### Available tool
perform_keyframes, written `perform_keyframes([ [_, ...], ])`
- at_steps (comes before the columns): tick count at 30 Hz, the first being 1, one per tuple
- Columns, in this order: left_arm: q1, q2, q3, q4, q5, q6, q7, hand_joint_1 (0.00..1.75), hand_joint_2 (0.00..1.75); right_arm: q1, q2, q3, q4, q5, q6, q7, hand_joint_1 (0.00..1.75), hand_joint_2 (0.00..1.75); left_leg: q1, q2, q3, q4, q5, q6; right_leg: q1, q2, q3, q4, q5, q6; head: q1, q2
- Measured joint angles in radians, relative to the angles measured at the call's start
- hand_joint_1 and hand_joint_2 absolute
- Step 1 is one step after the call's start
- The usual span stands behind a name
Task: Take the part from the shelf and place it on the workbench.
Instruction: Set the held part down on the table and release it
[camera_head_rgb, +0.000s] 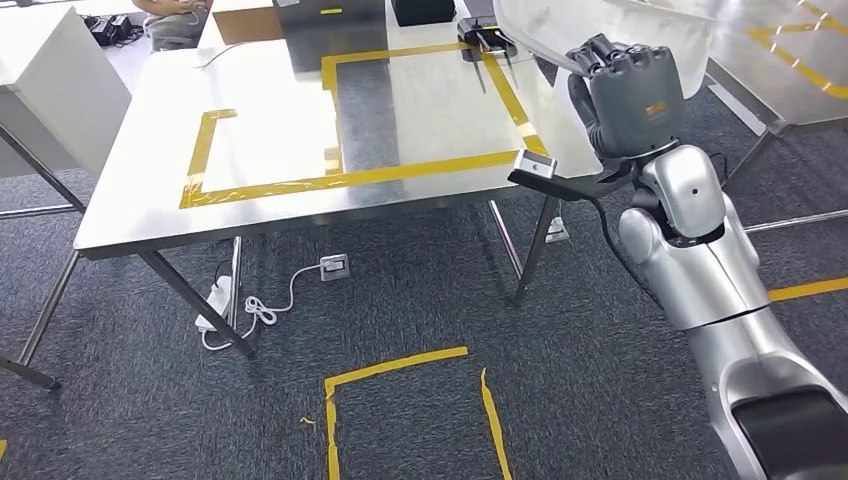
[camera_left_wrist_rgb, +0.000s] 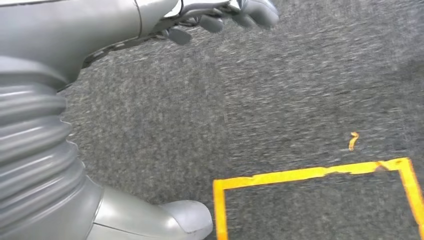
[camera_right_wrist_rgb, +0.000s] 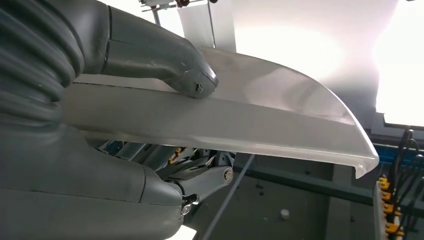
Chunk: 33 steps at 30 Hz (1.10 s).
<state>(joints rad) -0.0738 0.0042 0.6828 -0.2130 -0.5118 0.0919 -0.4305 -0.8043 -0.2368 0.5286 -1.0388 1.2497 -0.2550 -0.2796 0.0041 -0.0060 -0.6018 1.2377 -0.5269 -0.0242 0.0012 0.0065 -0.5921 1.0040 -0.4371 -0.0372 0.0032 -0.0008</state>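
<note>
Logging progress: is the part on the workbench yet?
No. The right hand holds the part in the air beside the workbench.

Part (camera_head_rgb: 560, 30): pale translucent curved panel, thin, smooth, with a small lip along one edge. Held in the air at far right, above the bench's (camera_head_rgb: 270, 215) far-right corner, not resting on it. Right hand (camera_head_rgb: 628, 92) grips it, thumb (camera_right_wrist_rgb: 190, 80) on one face, fingers under the other. Bench: shiny metal top with yellow tape outlines, left of the part.
</note>
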Motion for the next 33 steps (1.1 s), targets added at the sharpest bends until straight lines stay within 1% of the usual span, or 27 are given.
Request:
perform_keyframes([
  [2,0.002,0.0,0.0,0.0,-0.001,-0.001,0.001,0.0,1.75,0.001,0.002,0.003,0.002,0.001,0.001,0.003,1.75,1.75,0.002,0.0,-0.079,0.073,-0.071,-0.006,0.0,0.002,0.026,0.0,-0.026,-0.001,-0.002,0.0],
  [3,0.004,0.0,0.0,0.0,-0.002,-0.001,0.002,0.0,1.75,0.002,0.003,0.005,0.004,0.002,0.001,0.004,1.75,1.75,0.002,0.001,-0.104,0.075,-0.099,-0.007,0.0,0.003,0.042,0.0,-0.04,0.0,-0.002,0.0],
  [4,0.005,0.0,0.0,0.0,-0.003,-0.002,0.002,0.0,1.75,0.003,0.003,0.006,0.006,0.002,0.001,0.006,1.75,1.75,0.002,0.001,-0.117,0.051,-0.106,-0.007,-0.001,0.005,0.06,0.0,-0.055,0.001,-0.002,0.0],
  [5,0.005,0.0,0.0,0.0,-0.004,-0.002,0.002,0.0,1.75,0.002,0.003,0.007,0.008,0.003,0.001,0.007,1.75,1.75,0.002,0.001,-0.119,0.003,-0.085,-0.006,-0.001,0.005,0.08,0.0,-0.071,0.003,-0.002,0.0],
  [6,0.006,0.0,0.0,0.0,-0.005,-0.003,0.002,0.0,1.75,0.003,0.004,0.007,0.01,0.003,0.0,0.007,1.75,1.75,0.002,0.001,-0.114,-0.061,-0.028,-0.004,-0.002,0.004,0.096,0.0,-0.087,0.005,-0.002,0.0],
  [8,0.009,0.0,0.0,0.001,-0.008,-0.004,0.004,0.0,1.75,0.003,0.004,0.008,0.015,0.001,0.0,0.007,1.75,1.75,0.0,0.003,-0.102,-0.176,0.105,0.006,0.0,0.005,0.127,0.0,-0.121,0.015,-0.002,0.0],
  [9,0.011,0.0,0.0,0.001,-0.008,-0.004,0.005,0.0,1.75,0.003,0.004,0.009,0.017,0.0,-0.001,0.007,1.75,1.75,-0.002,0.004,-0.097,-0.205,0.149,0.013,0.002,0.006,0.14,-0.001,-0.134,0.021,-0.003,0.0],
  [10,0.011,-0.001,0.0,0.001,-0.009,-0.005,0.006,0.0,1.75,0.001,0.004,0.009,0.019,0.0,-0.001,0.007,1.75,1.75,-0.002,0.005,-0.091,-0.216,0.16,0.02,0.004,0.008,0.15,0.003,-0.137,0.028,-0.002,0.0],
  [11,0.009,-0.001,0.0,0.001,-0.01,-0.006,0.006,0.0,1.75,0.0,0.004,0.009,0.019,-0.001,-0.001,0.007,1.75,1.75,-0.001,0.005,-0.08,-0.215,0.153,0.027,0.004,0.009,0.148,0.014,-0.132,0.034,-0.001,0.0],
  [12,0.007,-0.002,0.0,0.001,-0.01,-0.006,0.006,0.0,1.75,-0.001,0.004,0.009,0.019,-0.001,-0.002,0.007,1.75,1.75,0.0,0.005,-0.07,-0.218,0.148,0.034,0.003,0.008,0.136,0.045,-0.116,0.04,0.0,0.0],
  [13,0.004,-0.002,0.0,0.001,-0.01,-0.006,0.005,0.0,1.75,-0.003,0.004,0.009,0.02,-0.001,-0.002,0.007,1.75,1.75,0.001,0.004,-0.059,-0.222,0.14,0.041,0.002,0.007,0.106,0.096,-0.096,0.045,0.002,0.0],
  [14,0.003,-0.002,0.0,0.0,-0.01,-0.006,0.005,0.0,1.75,-0.003,0.004,0.009,0.021,-0.001,-0.003,0.008,1.75,1.75,0.002,0.003,-0.046,-0.224,0.13,0.047,0.0,0.005,0.063,0.158,-0.087,0.05,0.002,0.0],
  [15,0.003,-0.002,0.0,0.0,-0.01,-0.006,0.005,0.0,1.75,-0.001,0.003,0.009,0.023,-0.002,-0.004,0.008,1.75,1.75,0.003,0.002,-0.033,-0.226,0.118,0.05,-0.001,0.003,0.014,0.22,-0.094,0.054,0.003,0.0],
  [16,0.003,-0.002,0.0,0.0,-0.01,-0.006,0.005,0.0,1.75,0.002,0.002,0.009,0.024,-0.002,-0.006,0.009,1.75,1.75,0.003,0.001,-0.019,-0.227,0.105,0.053,-0.002,0.003,-0.034,0.27,-0.123,0.058,0.002,0.0],
  [17,0.004,-0.002,0.0,0.0,-0.01,-0.006,0.005,0.0,1.75,0.007,0.001,0.009,0.026,-0.003,-0.008,0.01,1.75,1.75,0.003,-0.001,-0.004,-0.227,0.09,0.053,-0.003,0.002,-0.074,0.297,-0.166,0.06,0.002,0.0],
  [18,0.004,-0.002,0.0,0.0,-0.01,-0.006,0.005,0.0,1.75,0.012,-0.001,0.009,0.028,-0.004,-0.011,0.009,1.75,1.75,0.003,-0.003,0.015,-0.227,0.075,0.053,-0.004,0.002,-0.103,0.301,-0.208,0.061,0.003,0.0],
  [19,0.005,-0.003,0.0,0.0,-0.009,-0.006,0.005,0.0,1.75,0.016,-0.003,0.009,0.03,-0.005,-0.012,0.007,1.75,1.75,0.003,-0.005,0.035,-0.227,0.059,0.051,-0.005,0.002,-0.121,0.281,-0.231,0.06,0.003,0.0],
  [20,0.005,-0.004,0.0,0.0,-0.008,-0.006,0.005,0.0,1.75,0.019,-0.005,0.009,0.033,-0.007,-0.014,0.006,1.75,1.75,0.003,-0.007,0.057,-0.227,0.043,0.048,-0.006,0.001,-0.13,0.24,-0.222,0.059,0.003,0.0],
  [21,0.005,-0.005,0.001,0.001,-0.006,-0.006,0.005,0.0,1.75,0.021,-0.007,0.009,0.037,-0.009,-0.016,0.005,1.75,1.75,0.003,-0.008,0.074,-0.227,0.027,0.045,-0.006,0.0,-0.132,0.182,-0.169,0.056,0.003,0.0],
  [23,0.003,-0.007,0.008,0.002,0.002,0.005,0.009,0.0,1.75,0.026,-0.012,0.009,0.047,-0.011,-0.021,0.005,1.75,1.75,0.001,-0.01,0.104,-0.22,-0.007,0.036,-0.003,-0.004,-0.135,0.061,-0.001,0.049,0.002,0.0],
  [24,0.002,-0.008,0.012,0.002,0.006,0.021,0.014,0.0,1.75,0.03,-0.013,0.01,0.051,-0.009,-0.023,0.007,1.75,1.75,0.0,-0.011,0.111,-0.22,-0.024,0.031,-0.001,-0.005,-0.135,0.027,0.064,0.044,0.001,0.0],
  [25,0.0,-0.01,0.018,0.002,0.011,0.042,0.02,0.0,1.75,0.032,-0.015,0.01,0.054,-0.007,-0.026,0.01,1.75,1.75,-0.001,-0.012,0.122,-0.215,-0.034,0.025,0.001,-0.005,-0.134,0.013,0.094,0.039,0.0,0.0],
  [27,-0.004,-0.012,0.029,0.0,0.018,0.085,0.03,0.0,1.75,0.033,-0.013,0.009,0.053,-0.001,-0.032,0.018,1.75,1.75,-0.001,-0.011,0.127,-0.201,-0.039,0.014,0.0,-0.002,-0.12,0.016,0.09,0.025,0.0,0.0],
  [28,-0.007,-0.013,0.034,0.0,0.019,0.099,0.033,0.0,1.75,0.032,-0.012,0.009,0.052,0.001,-0.035,0.024,1.75,1.75,-0.001,-0.009,0.118,-0.172,-0.033,0.009,-0.002,-0.002,-0.111,0.014,0.085,0.017,-0.001,0.0],
  [30,-0.012,-0.015,0.041,0.0,0.02,0.111,0.033,0.0,1.75,0.033,-0.01,0.009,0.051,0.007,-0.038,0.034,1.75,1.75,0.0,-0.005,0.06,-0.073,-0.045,0.002,-0.004,-0.002,-0.093,0.011,0.071,0.005,-0.003,0.0],
  [32,-0.014,-0.016,0.044,0.0,0.019,0.118,0.033,0.0,1.75,0.042,-0.01,0.009,0.05,0.012,-0.037,0.039,1.75,1.75,0.0,-0.002,-0.018,0.035,-0.101,-0.004,-0.003,-0.001,-0.08,0.011,0.055,-0.001,-0.003,0.0],
  [33,-0.014,-0.017,0.046,0.0,0.019,0.12,0.036,0.0,1.75,0.048,-0.01,0.009,0.05,0.013,-0.037,0.041,1.75,1.75,0.0,-0.002,-0.048,0.062,-0.124,-0.005,-0.002,0.0,-0.072,0.012,0.047,-0.001,-0.004,0.0],
])
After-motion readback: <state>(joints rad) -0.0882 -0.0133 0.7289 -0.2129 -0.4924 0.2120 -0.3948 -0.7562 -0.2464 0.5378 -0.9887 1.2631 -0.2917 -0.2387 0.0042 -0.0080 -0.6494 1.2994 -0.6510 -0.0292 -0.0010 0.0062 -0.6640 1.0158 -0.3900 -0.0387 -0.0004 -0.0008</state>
